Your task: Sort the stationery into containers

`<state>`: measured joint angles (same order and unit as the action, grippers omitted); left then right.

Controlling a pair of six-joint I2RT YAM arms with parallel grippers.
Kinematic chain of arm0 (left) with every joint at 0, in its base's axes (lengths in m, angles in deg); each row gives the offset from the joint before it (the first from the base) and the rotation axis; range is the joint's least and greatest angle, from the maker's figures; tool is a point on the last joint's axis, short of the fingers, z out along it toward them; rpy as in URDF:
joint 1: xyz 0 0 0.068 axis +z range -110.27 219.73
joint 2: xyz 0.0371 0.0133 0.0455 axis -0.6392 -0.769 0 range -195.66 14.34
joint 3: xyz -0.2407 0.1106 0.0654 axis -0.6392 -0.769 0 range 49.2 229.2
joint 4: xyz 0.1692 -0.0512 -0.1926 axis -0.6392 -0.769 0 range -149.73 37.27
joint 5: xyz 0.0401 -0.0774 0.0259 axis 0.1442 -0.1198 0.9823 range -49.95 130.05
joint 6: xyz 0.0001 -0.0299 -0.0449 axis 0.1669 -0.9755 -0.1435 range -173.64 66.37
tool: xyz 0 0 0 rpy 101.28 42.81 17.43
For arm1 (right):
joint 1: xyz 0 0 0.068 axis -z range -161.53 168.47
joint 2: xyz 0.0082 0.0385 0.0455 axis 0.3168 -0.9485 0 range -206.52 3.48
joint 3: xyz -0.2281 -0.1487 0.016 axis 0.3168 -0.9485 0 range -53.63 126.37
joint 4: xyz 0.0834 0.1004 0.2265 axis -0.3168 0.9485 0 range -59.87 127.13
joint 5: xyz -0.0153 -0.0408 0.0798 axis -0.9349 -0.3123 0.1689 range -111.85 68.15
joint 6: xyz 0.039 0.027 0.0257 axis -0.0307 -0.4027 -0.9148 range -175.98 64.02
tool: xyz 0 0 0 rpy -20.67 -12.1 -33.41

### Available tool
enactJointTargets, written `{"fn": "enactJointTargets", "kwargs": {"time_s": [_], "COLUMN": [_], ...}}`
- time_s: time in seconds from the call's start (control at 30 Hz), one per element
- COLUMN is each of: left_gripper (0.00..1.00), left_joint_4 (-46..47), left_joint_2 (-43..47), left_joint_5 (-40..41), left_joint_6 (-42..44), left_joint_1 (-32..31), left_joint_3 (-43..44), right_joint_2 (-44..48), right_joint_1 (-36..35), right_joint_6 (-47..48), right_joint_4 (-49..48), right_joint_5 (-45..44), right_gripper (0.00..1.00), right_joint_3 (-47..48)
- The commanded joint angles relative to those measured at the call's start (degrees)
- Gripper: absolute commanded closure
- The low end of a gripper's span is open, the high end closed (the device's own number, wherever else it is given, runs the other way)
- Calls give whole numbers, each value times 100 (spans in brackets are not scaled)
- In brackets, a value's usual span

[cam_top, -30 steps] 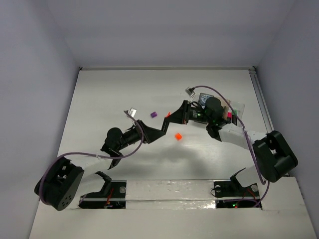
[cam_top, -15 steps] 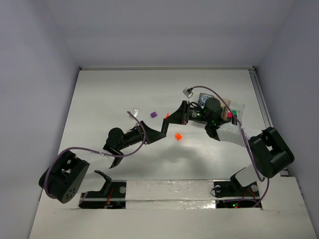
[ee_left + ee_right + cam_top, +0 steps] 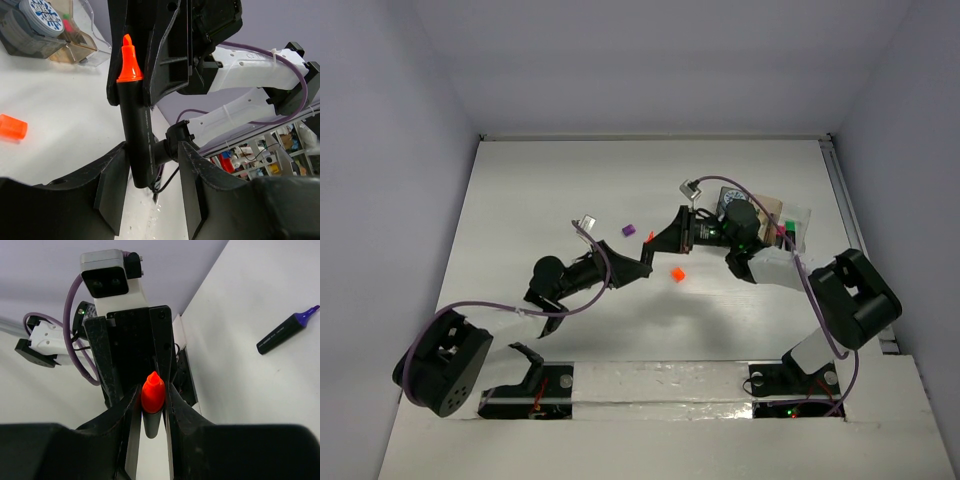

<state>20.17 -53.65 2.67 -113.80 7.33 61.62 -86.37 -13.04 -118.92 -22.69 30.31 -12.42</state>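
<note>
My right gripper (image 3: pixel 152 405) is shut on an uncapped black highlighter with an orange tip (image 3: pixel 152 389), held in the air over the table's middle (image 3: pixel 656 233). In the left wrist view the highlighter (image 3: pixel 137 145) hangs down from the right gripper. My left gripper (image 3: pixel 152 150) stands round its rear end. The barrel lies against one finger (image 3: pixel 112 185), with a gap to the other. An orange cap (image 3: pixel 12 127) lies loose on the table (image 3: pixel 677 272). An uncapped purple highlighter (image 3: pixel 286 330) also lies on the table.
The clear box with a tan insert (image 3: pixel 80 47) and the dark grey holder (image 3: pixel 20 37), topped by a blue-and-white round piece (image 3: pixel 44 11), stand at the back right (image 3: pixel 790 220). A small purple piece (image 3: pixel 629 230) lies left of the grippers.
My left gripper's jaws have narrowed round the highlighter's rear end. The right gripper has kept its grip and shifted slightly left.
</note>
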Motion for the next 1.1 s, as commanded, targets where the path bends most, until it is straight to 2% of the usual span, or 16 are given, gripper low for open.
{"fn": "enactJointTargets", "kwargs": {"time_s": [0.0, 0.23, 0.33, 0.43, 0.53, 0.57, 0.67, 0.73, 0.77, 0.8, 0.9, 1.07], "left_gripper": [61, 63, 68, 75, 97, 100, 100, 100, 100, 100, 100, 100], "left_joint_4": [1059, 1103, 1103, 1112, 1103, 1068, 805, 359, 173, -20, -1361, -2560], "left_joint_2": [-4, -65, -101, -162, -180, -171, -5, 214, 320, 408, 909, 1612], "left_joint_5": [-129, -129, -129, -164, -181, -173, -85, 29, 73, 169, 494, 838], "left_joint_6": [13, 4, 4, -22, -31, -31, 109, 363, 460, 566, 1102, 1814], "left_joint_1": [15, 15, 15, 15, 15, 15, 15, 15, 15, 15, 15, 146], "left_joint_3": [217, 251, 269, 304, 331, 331, 322, 322, 331, 348, 427, 498], "right_joint_2": [-51, -147, -174, -191, -227, -227, -192, -130, -86, -25, 239, 756], "right_joint_1": [-127, -180, -233, -233, -233, -233, -233, -233, -233, -233, -233, -23], "right_joint_6": [-26, -26, -34, -52, -61, -61, -26, 53, 236, 351, 860, 1143], "right_joint_4": [-449, -440, -466, -484, -501, -493, -449, -248, -125, 50, 762, 1239], "right_joint_5": [110, 171, 180, 198, 215, 215, 215, 172, 145, 93, -83, -268], "right_gripper": [100, 100, 100, 100, 100, 100, 100, 82, 65, 57, 40, 35], "right_joint_3": [124, 186, 203, 221, 238, 238, 221, 203, 203, 212, 238, 10]}}
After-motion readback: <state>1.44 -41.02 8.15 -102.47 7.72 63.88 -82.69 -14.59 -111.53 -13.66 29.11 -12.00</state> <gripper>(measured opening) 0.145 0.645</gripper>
